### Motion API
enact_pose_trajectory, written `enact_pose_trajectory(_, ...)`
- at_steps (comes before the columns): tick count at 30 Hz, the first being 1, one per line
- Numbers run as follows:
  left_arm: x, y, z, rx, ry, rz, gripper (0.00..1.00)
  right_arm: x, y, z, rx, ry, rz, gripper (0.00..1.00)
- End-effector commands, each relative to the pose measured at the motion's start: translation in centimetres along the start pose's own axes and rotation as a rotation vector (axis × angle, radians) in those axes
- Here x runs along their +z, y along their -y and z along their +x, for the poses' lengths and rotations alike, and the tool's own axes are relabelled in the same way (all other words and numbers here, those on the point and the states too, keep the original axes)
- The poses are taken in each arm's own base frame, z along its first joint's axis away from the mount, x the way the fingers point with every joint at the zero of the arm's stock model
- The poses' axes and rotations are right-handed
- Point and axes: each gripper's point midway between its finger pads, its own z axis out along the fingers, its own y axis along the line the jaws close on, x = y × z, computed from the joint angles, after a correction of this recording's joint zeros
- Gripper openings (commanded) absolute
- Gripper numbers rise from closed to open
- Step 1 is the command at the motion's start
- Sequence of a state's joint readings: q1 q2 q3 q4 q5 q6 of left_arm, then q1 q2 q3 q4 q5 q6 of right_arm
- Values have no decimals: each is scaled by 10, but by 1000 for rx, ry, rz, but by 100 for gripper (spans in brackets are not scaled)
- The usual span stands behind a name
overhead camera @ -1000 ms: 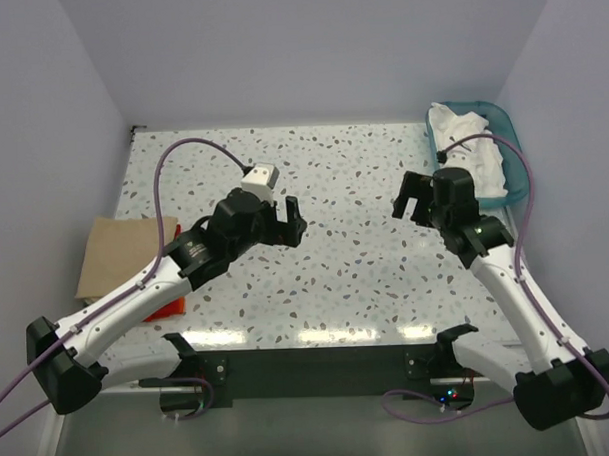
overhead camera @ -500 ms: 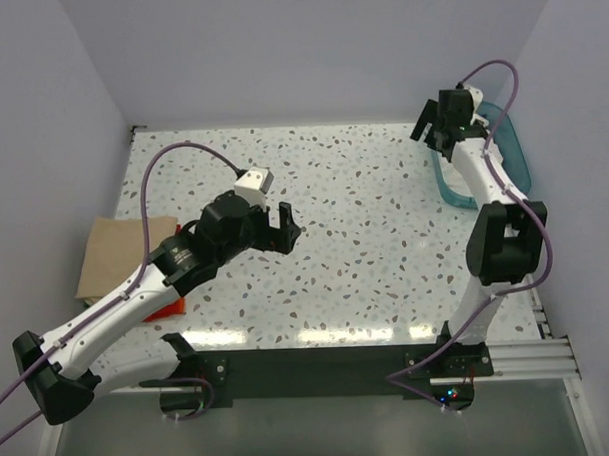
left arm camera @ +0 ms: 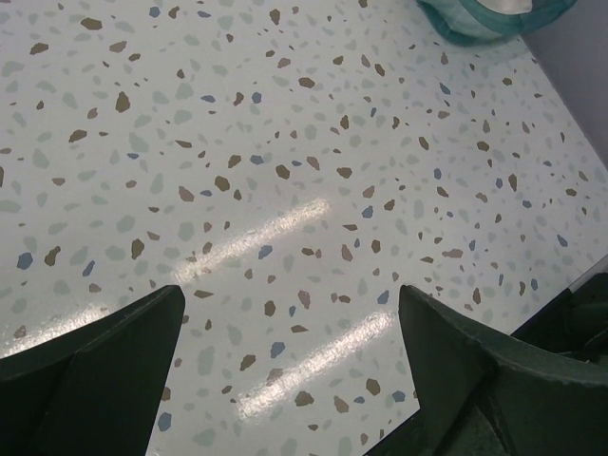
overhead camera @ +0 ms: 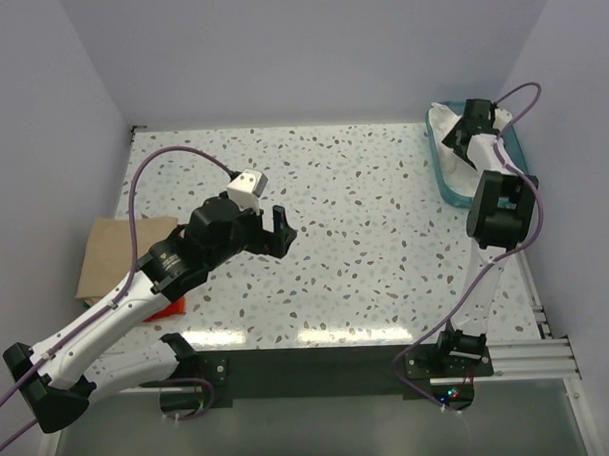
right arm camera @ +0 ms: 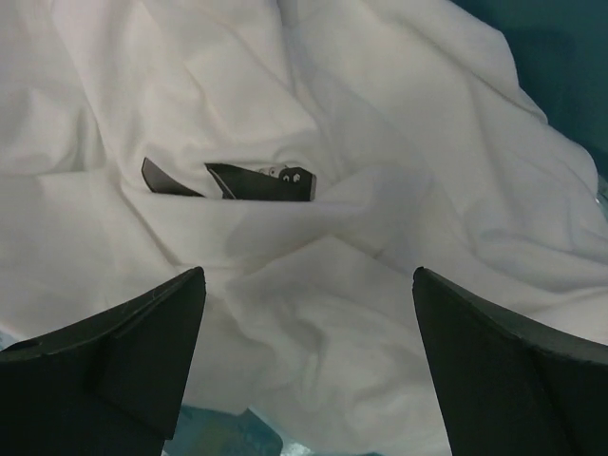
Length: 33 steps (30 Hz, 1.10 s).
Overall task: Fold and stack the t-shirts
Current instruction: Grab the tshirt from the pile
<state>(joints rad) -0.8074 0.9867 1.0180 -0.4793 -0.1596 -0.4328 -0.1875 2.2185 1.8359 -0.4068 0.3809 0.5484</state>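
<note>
A folded tan t-shirt (overhead camera: 115, 257) lies at the counter's left edge. A red t-shirt (overhead camera: 167, 308) peeks out beside it toward the near edge, partly under the left arm (overhead camera: 107, 315). The left hand (overhead camera: 279, 234) hangs over the middle of the counter (overhead camera: 363, 186), spread wide and holding nothing. Its wrist view shows only bare speckled surface between the fingers.

In the far right corner sits the teal bin (overhead camera: 446, 181), and in it the white t-shirt (right arm camera: 313, 104), a loose, crumpled heap. The right hand (right arm camera: 309, 285) is down in the bin just over that heap, spread wide with nothing between its fingers. Whether the tips touch the cloth cannot be told. A dark flat scrap (right arm camera: 256, 180) shows in one crease; what it is cannot be made out.

The white shirt looks thin, light and limp, so it should sag and trail once lifted, and it may catch on the bin's rim. A pinch on a raised ridge of cloth seems the easiest hold. A collar or shoulder seam would serve the fold better, but neither can be picked out here. A deep bite would likely gather several layers at once.
</note>
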Motion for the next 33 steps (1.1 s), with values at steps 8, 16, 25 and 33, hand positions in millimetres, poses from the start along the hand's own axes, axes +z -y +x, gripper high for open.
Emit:
enact_pose_trajectory(8,2,-2,2,38,3,8,100,28,-9,8,-16,-18,9,68)
enact_pose_trajectory(16,0,0,-5,38,23,12,100,1,-11,-22,-8,47,-22,0)
enact_pose_trajectory(25,3,3,-9,39,35,22,100,-74,-16,-87,97,188,-134,0)
enact_pose_trajectory(33,6,1,-7,44,35,15,100,-119,-14,-75,170,231,-242,0)
